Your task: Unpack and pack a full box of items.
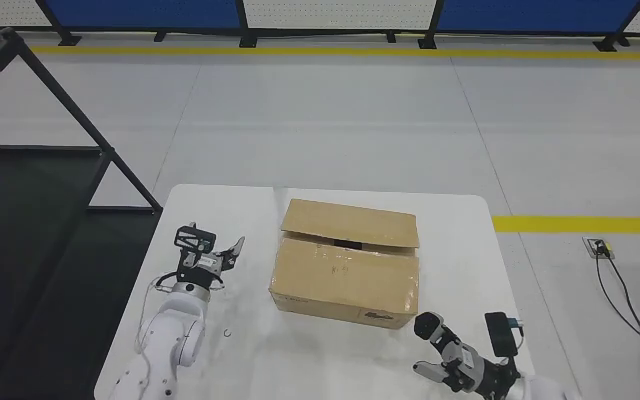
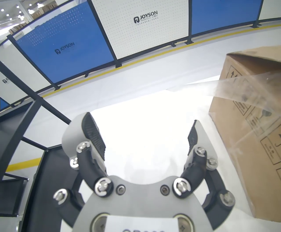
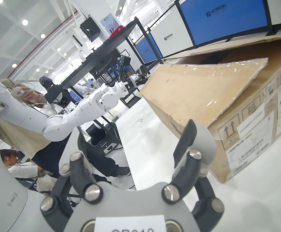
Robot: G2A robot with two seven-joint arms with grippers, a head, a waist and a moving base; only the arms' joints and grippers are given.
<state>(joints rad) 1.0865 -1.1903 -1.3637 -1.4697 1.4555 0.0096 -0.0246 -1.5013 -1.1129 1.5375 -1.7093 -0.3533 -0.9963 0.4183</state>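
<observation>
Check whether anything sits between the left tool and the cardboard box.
Nothing visible does. The open left tool stands beside the box with bare table between; a loose strip of clear tape juts from the box farther off.

A logo with a word beside it is printed on the white fence panel [image 2: 146, 19] and the blue fence panel [image 2: 64, 48]. The box [image 3: 197, 94] carries black handling symbols, among them paired upward arrows [image 3: 229, 131], and a white label [image 3: 256, 125] with barcodes and print too fine to make out.
</observation>
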